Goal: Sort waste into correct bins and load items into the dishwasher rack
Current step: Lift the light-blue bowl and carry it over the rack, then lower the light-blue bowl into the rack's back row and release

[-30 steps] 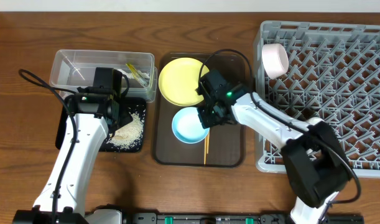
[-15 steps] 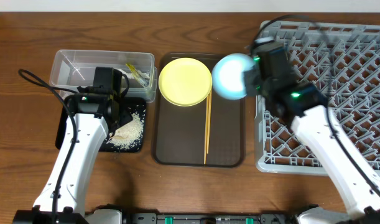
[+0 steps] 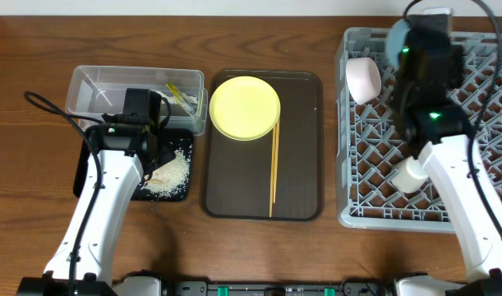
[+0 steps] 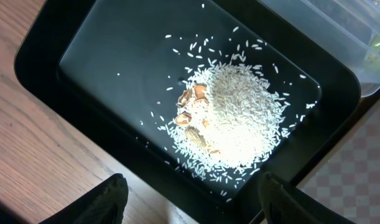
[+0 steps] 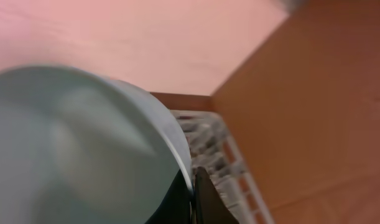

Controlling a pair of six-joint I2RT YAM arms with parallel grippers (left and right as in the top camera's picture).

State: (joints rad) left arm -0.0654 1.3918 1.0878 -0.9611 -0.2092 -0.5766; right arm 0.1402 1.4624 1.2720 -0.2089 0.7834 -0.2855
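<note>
My right gripper (image 3: 413, 48) is shut on the rim of the light blue bowl (image 3: 395, 36) and holds it tilted over the far side of the grey dishwasher rack (image 3: 472, 123). In the right wrist view the bowl (image 5: 78, 149) fills the left and my fingertips (image 5: 193, 194) pinch its rim. A pinkish-white bowl (image 3: 363, 79) and a pale cup (image 3: 407, 174) sit in the rack. The yellow plate (image 3: 245, 107) and chopsticks (image 3: 274, 168) lie on the brown tray. My left gripper (image 3: 156, 152) hovers open over the rice (image 4: 233, 121) in the black tray (image 4: 84, 74). The wrapper (image 3: 183, 97) lies in the clear tub (image 3: 111, 90).
The brown serving tray (image 3: 304, 181) lies between the bins and the rack. Some brown scraps (image 4: 193, 115) sit in the rice heap. A rack corner (image 5: 211, 140) shows beyond the bowl. Bare wood table runs along the front and left.
My right arm lifted the blue bowl off the brown tray and carried it right and away, over the rack's far side. The left arm has not moved.
</note>
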